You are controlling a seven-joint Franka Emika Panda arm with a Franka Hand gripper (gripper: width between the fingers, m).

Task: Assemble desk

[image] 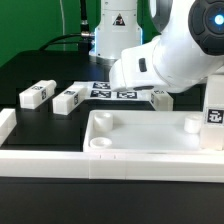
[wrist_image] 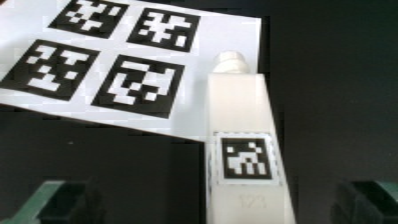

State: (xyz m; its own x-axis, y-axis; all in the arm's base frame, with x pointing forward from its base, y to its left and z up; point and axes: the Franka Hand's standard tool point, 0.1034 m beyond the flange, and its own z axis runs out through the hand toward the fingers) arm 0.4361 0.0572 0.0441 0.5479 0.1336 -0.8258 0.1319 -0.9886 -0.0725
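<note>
Just behind the long white rail nearest the lens sits the tray-like tabletop (image: 150,160), rim up. Beyond it, from the exterior view's left, lie one leg block (image: 35,95), a second leg block (image: 68,100) and the marker board (image: 108,93). Next, a third leg block (wrist_image: 240,120) lies between the gripper (wrist_image: 214,203) fingers, which are spread wide and hold nothing. A fourth leg block (image: 214,115) stands rightmost.

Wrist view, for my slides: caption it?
Open pincer framing a tagged white leg block beside the marker board.

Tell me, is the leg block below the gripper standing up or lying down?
Lying down. The wrist view shows the leg block stretched lengthwise on the dark table, its tag facing up at the camera.
</note>
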